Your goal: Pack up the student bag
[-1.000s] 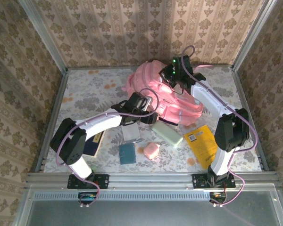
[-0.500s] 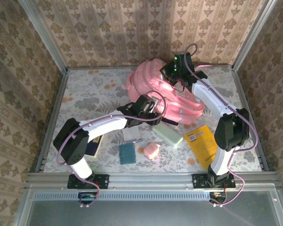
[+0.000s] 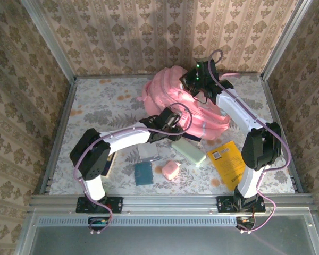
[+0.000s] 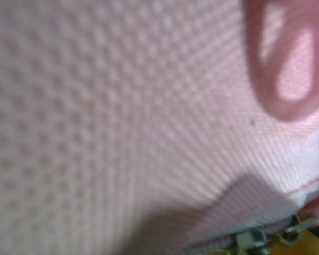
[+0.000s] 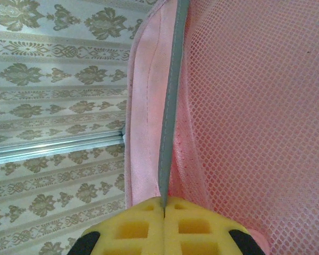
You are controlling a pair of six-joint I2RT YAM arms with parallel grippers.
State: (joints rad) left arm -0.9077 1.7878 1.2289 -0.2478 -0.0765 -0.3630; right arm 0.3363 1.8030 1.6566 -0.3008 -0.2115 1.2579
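The student bag [image 3: 183,103] lies at the far middle of the table [image 3: 95,101], its near end toward me, and I cannot see what is inside it. In front of it, out on the table, lie a pale green case [image 3: 189,151], a yellow book [image 3: 227,161], a small pink pouch [image 3: 170,170] and a blue square pad [image 3: 143,173]. My right gripper [image 5: 164,204] is clamped tight on the student bag [image 5: 244,106]: its yellow pads [image 5: 133,228] meet on a grey strip [image 5: 170,101] along the edge of the pink mesh. My left gripper [image 3: 176,124] is pressed up against the bag's near side, so close that its camera sees pink weave [image 4: 122,106], a pink loop [image 4: 287,69] and metal zipper pulls [image 4: 255,240]; its jaws are parted. My left arm reaches from the near left with a bent elbow, forearm lying low across the table. My right arm rises from the near right and reaches over the bag's far top.
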